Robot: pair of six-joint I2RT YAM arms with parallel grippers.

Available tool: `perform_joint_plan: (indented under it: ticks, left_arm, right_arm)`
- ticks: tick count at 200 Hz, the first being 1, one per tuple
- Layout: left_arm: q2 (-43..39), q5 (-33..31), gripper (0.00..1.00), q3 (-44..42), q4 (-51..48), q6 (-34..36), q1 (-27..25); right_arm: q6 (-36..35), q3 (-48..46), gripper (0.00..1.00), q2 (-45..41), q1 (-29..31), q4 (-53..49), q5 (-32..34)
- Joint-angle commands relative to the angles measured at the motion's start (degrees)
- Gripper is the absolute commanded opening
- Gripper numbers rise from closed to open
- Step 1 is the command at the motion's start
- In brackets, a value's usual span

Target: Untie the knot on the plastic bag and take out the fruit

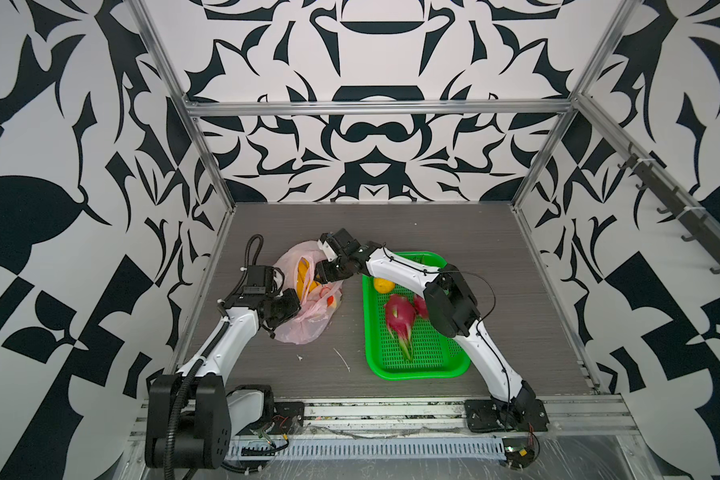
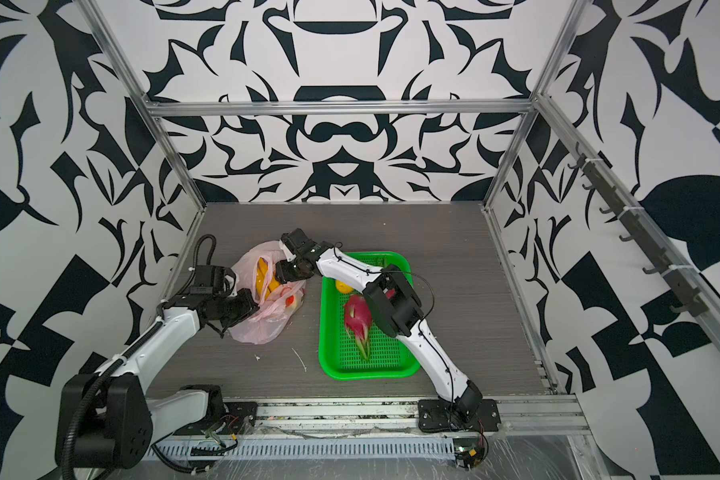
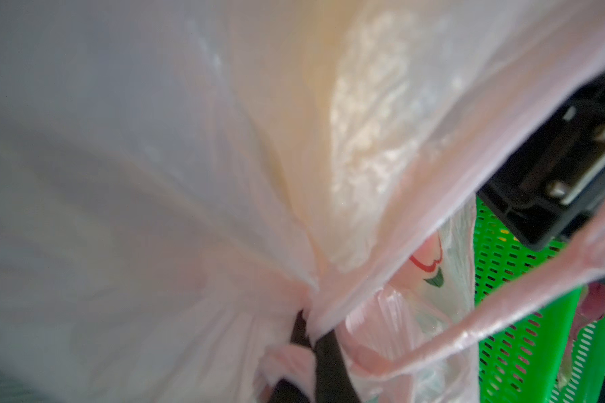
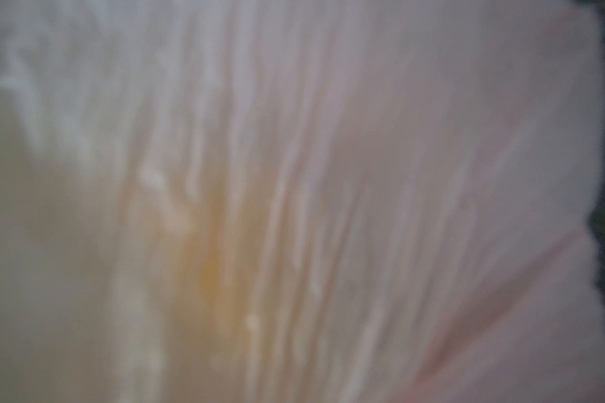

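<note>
Plastic bag (image 1: 304,332): pale pink, red-and-green fruit print, left of green basket (image 1: 416,370); bananas (image 1: 304,272) inside. Left gripper (image 3: 311,333) clamped on its plastic. Right gripper (image 1: 323,274) at bag mouth, jaw state indiscernible.

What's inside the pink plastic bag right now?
Inside the thin pale-pink plastic bag, a yellow banana bunch shows at the opening; anything beneath is covered by crumpled plastic.
</note>
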Motion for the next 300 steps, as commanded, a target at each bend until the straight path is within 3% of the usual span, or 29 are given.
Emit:
perform_joint_plan:
  ticks: [1,106,194,300]
  left_arm:
    - [2.1,-2.3,0.0,2.3,0.1,1.1,-0.4]
    - [11.5,-7.0,0.0,7.6,-0.5,2.4,-2.4]
    - [17.9,-10.4,0.0,12.6,-0.4,3.7,-3.9]
    - [22.7,-13.9,0.0,16.4,2.1,3.6,-6.0]
  right_arm:
    - [-0.8,1.2,0.58,-0.5,-1.0,3.0,-4.3]
    - [-0.9,5.1,0.58,3.9,-2.0,0.9,-6.4]
    - [0.9,3.1,0.57,3.2,-2.0,9.1,-17.7]
    - [0.8,2.8,0.46,1.9,0.9,6.4,-15.1]
